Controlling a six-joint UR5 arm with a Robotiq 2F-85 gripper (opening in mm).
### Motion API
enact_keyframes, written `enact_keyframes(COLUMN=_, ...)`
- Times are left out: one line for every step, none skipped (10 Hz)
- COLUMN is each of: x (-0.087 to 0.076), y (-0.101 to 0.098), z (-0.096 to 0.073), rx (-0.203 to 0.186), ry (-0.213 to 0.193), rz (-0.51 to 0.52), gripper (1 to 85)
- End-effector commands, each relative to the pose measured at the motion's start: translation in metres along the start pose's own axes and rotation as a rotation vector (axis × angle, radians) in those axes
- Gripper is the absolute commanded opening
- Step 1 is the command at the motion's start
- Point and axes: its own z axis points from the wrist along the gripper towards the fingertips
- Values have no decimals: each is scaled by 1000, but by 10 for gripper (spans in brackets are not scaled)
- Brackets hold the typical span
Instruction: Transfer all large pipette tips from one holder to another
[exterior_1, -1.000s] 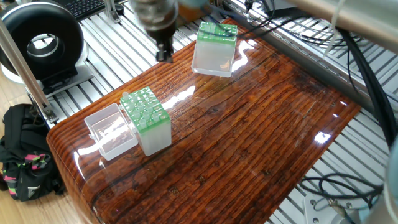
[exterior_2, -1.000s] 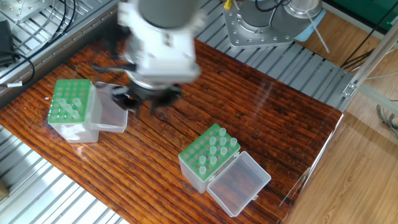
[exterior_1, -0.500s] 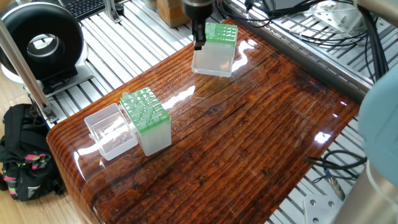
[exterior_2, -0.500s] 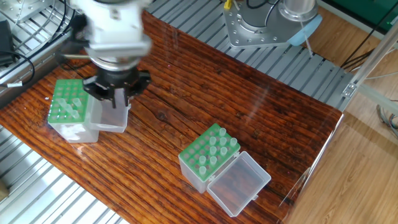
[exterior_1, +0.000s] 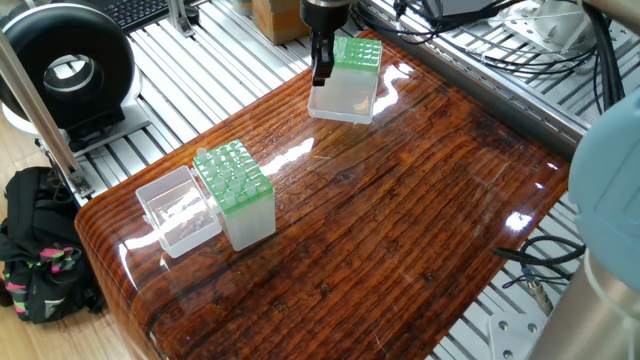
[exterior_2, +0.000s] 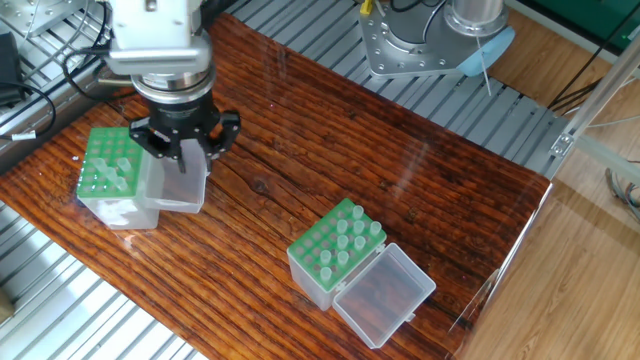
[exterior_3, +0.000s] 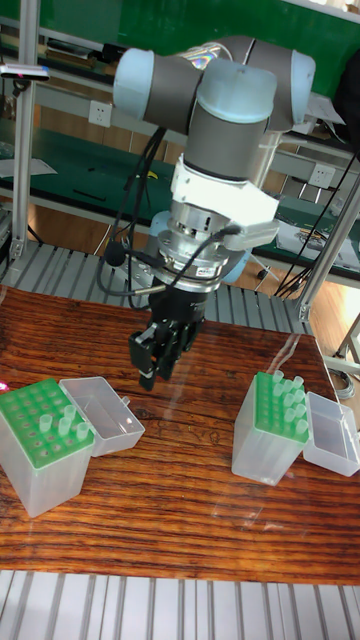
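Observation:
Two clear holders with green grids stand on the wooden table, each with its lid open. One holder (exterior_2: 325, 262) (exterior_1: 238, 190) (exterior_3: 268, 440) carries several large pipette tips (exterior_2: 345, 235) (exterior_3: 290, 395). The other holder (exterior_2: 108, 175) (exterior_1: 352, 55) (exterior_3: 38, 440) has a few tips (exterior_2: 122, 168) (exterior_3: 68, 420). My gripper (exterior_2: 183, 152) (exterior_1: 322, 72) (exterior_3: 152, 372) hangs just above this second holder's open lid (exterior_2: 180, 188) (exterior_3: 100, 412), beside the grid. Its fingers stand a little apart. I cannot make out a tip between them.
Grooved aluminium rails surround the table. A black round device (exterior_1: 65, 65) and a black bag (exterior_1: 40, 250) sit beyond one end. Cables (exterior_1: 470, 40) run along the far side. The arm's base (exterior_2: 440, 35) stands at another edge.
The gripper has swung from over the middle of the table across to the holder with few tips, and now hovers lower above that holder's open lid.

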Motion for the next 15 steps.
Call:
enact_keyframes(x=8, y=-9, z=-2, rx=32, ry=25, rz=218, gripper=260)
enact_keyframes(x=9, y=-4, z=-2, rx=13, ry=29, rz=306, gripper=243)
enact_keyframes(x=6, y=-14, z=1, rx=34, ry=22, rz=300, gripper=227)
enact_keyframes(x=6, y=-34, z=7, rx=50, ry=6, rz=263, gripper=227)
enact_keyframes(x=5, y=-53, z=9, rx=52, ry=-16, rz=218, gripper=267)
enact_keyframes(x=7, y=-74, z=2, rx=62, ry=-14, rz=168, gripper=303)
enact_keyframes(x=10, y=-82, z=-5, rx=49, ry=-11, rz=148, gripper=310)
enact_keyframes(x=11, y=-83, z=-9, rx=31, ry=-18, rz=137, gripper=330)
enact_keyframes(x=9, y=-82, z=-9, rx=29, ry=-25, rz=133, gripper=330)
enact_keyframes(x=5, y=-90, z=-6, rx=54, ry=-31, rz=108, gripper=330)
enact_keyframes(x=-1, y=-97, z=-4, rx=67, ry=-40, rz=88, gripper=330)
enact_keyframes(x=-6, y=-102, z=-1, rx=70, ry=-47, rz=80, gripper=330)
enact_keyframes(x=-10, y=-106, z=1, rx=66, ry=-53, rz=73, gripper=330)
enact_keyframes(x=-12, y=-109, z=4, rx=66, ry=-55, rz=67, gripper=330)
enact_keyframes(x=-15, y=-109, z=5, rx=62, ry=-59, rz=65, gripper=330)
